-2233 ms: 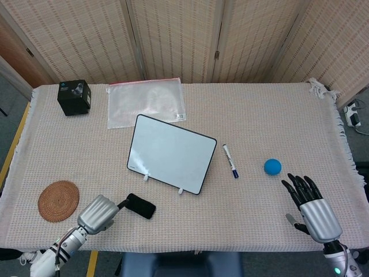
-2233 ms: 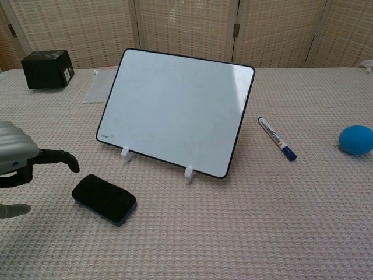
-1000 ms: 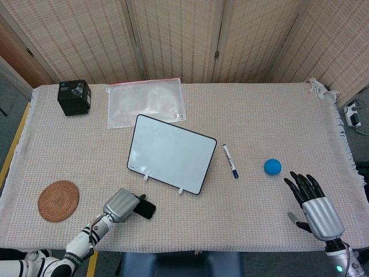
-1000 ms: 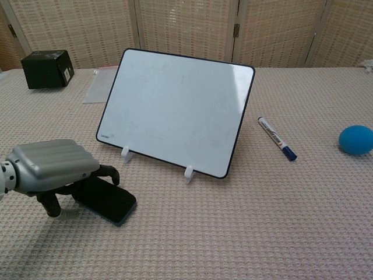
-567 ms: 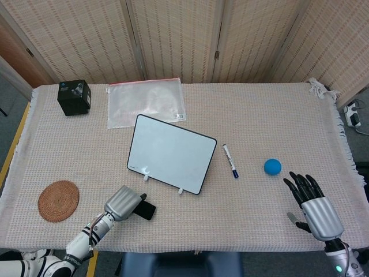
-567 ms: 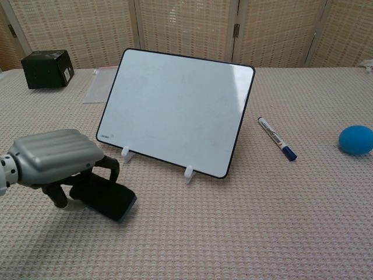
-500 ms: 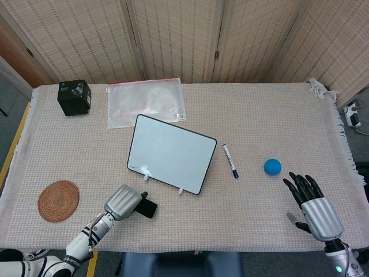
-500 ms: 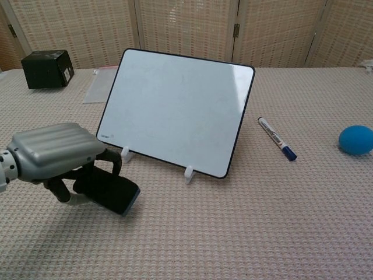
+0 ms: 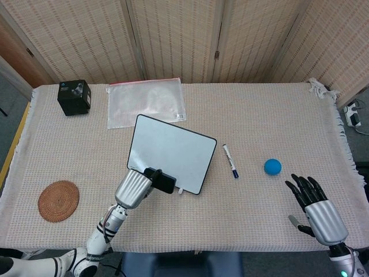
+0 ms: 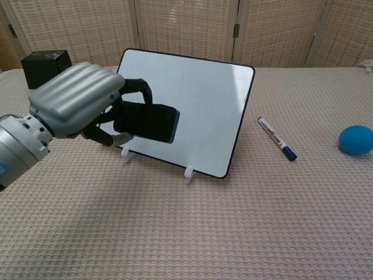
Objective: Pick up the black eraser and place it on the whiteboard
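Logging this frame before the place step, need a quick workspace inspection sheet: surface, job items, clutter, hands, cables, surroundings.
Surface: table under a beige woven cloth, fringe at the right edge.
Job's things: black eraser lifted, in front of the whiteboard; contact with the board cannot be told. Whiteboard tilted on two white feet.
Clutter: marker, blue ball, black box, clear zip pouch, round woven coaster.
Hands: left hand grips the eraser; right hand holds nothing, fingers spread, at the table's near right.
Cables: plug and cord off the table's right edge.
Surroundings: woven folding screens behind the table.
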Available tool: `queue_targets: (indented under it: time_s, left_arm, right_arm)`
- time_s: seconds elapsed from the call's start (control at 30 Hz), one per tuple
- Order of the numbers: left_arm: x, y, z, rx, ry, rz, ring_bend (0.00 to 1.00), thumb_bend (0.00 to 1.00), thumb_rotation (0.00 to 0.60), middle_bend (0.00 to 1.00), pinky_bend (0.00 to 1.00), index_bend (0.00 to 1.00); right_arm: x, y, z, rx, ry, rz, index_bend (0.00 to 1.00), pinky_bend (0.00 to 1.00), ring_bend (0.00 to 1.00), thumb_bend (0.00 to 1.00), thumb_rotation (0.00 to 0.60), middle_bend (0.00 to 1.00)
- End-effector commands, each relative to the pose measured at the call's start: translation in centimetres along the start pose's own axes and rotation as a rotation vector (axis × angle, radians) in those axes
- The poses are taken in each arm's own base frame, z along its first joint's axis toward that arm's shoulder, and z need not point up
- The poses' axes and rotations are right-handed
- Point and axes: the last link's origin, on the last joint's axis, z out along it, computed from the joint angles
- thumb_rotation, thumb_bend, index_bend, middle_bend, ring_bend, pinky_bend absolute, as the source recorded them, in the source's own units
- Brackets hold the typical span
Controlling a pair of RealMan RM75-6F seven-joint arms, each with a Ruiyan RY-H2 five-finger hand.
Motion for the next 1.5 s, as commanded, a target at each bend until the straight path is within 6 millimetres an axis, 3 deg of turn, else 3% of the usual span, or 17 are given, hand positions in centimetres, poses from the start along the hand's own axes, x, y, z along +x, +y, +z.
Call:
queue_targets:
  time_s: [0.03, 0.2, 0.4, 0.93, 1.5]
  left_arm:
    - [-0.4, 1.6, 2.2, 0.020, 0.086, 0.030, 1.00, 0.32, 0.600, 1.00, 1.00, 0.58]
    - [-1.5, 3.6, 3.6, 0.033, 0.126, 0.141, 0.99, 0.32, 0.600, 1.00, 1.00, 0.56]
    - [-2.5, 4.7, 4.6, 0.049, 0.132, 0.243, 0.99, 0.32, 0.600, 1.00, 1.00, 0.55]
    - [-5.0, 5.0, 6.6, 0.086, 0.042, 0.270, 0.99, 0.32, 0.600, 1.00, 1.00, 0.52]
    - [-5.4, 5.5, 6.3, 0.083, -0.029, 0.267, 0.98, 0.30, 0.600, 1.00, 1.00, 0.14]
  right_arm:
    - [0.1, 0.0, -0.1, 0.002, 0.002, 0.003, 0.00, 0.04, 0.00, 0.29, 0.600, 0.00]
    - [0.4, 0.2, -0.2, -0.002, 0.005, 0.010, 0.00, 0.04, 0.00, 0.29, 0.600, 0.00]
    - [0.6, 0.5, -0.1, -0.015, 0.008, 0.015, 0.00, 0.04, 0.00, 0.29, 0.600, 0.00]
    - [0.9, 1.1, 0.3, -0.034, 0.007, 0.023, 0.00, 0.04, 0.00, 0.29, 0.600, 0.00]
    - [1.0, 1.1, 0.1, -0.033, 0.012, 0.025, 0.00, 0.04, 0.00, 0.29, 0.600, 0.00]
